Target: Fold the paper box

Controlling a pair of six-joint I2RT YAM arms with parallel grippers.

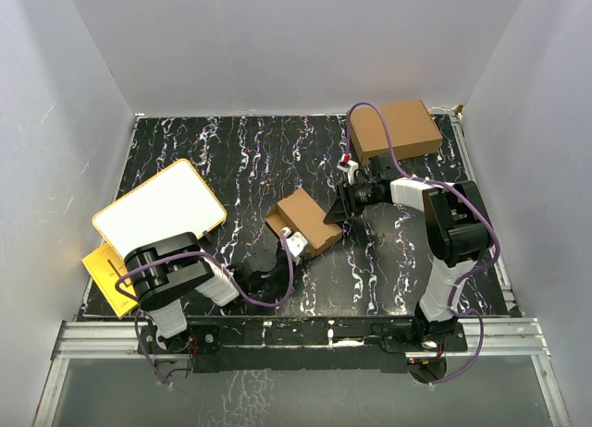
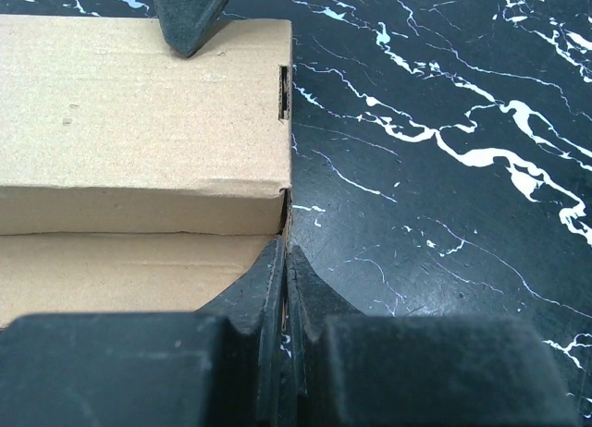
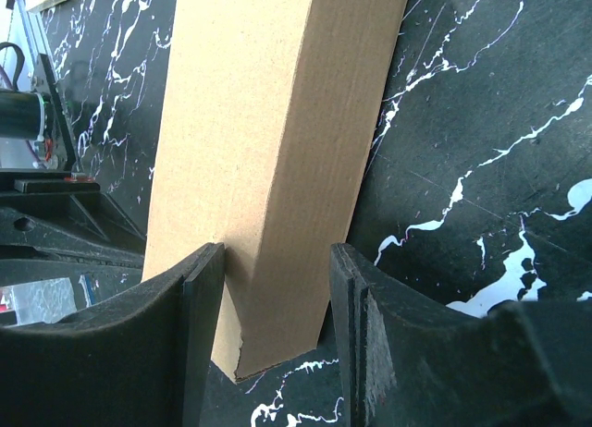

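The paper box [image 1: 305, 219] is a small brown cardboard oblong, only partly folded and lying at the table's middle. My left gripper [image 1: 289, 243] is at its near left corner. In the left wrist view the left gripper [image 2: 286, 251] is shut on a thin cardboard edge at the corner of the box [image 2: 139, 113]. My right gripper [image 1: 339, 208] is at the box's far right end. In the right wrist view the right gripper [image 3: 277, 261] is closed on the box's end [image 3: 268, 103]. Its left finger [image 3: 199, 307] is against the box; the right finger is against its other side.
A larger ready-made brown box [image 1: 393, 129] stands at the back right. A white board with a yellow rim [image 1: 159, 210] lies at the left, with a yellow sheet [image 1: 104, 274] beside it. White walls close in the black marbled table [image 1: 240, 150].
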